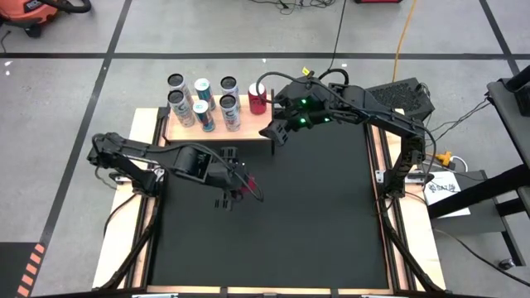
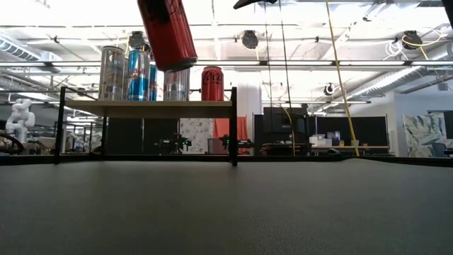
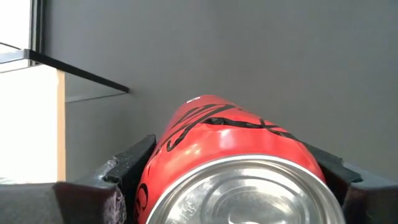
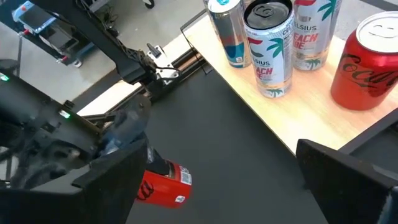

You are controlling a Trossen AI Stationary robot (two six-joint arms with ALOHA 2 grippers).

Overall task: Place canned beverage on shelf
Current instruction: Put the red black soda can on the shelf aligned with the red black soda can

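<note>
So the left gripper [image 1: 242, 185] has its jaws clamped on either side of a red can [image 3: 230, 168], holding it up off the black counter [image 1: 315, 215] out in the open middle-left area, well short of the shelf [image 1: 248, 128]. In the low view the can hangs tilted in the air, above the counter and in front of the shelf. From the left wrist you're looking right at its silver end with black script running along the red side, but I can't make out the wording. The right gripper [image 1: 273, 130] sits just off the shelf's right end with its jaws spread wide and nothing between them. On the shelf there's a red Coca-Cola can [image 4: 367, 62] standing upright at the right end, and next to it a bunch of tall slim cans [image 1: 203, 103] in two rows. Two of the white ones read CELSIUS with "PEACH" below [image 4: 268, 50], plus palm tree art. There's also a blue and silver can [image 4: 227, 31] whose label I can't read.
</note>
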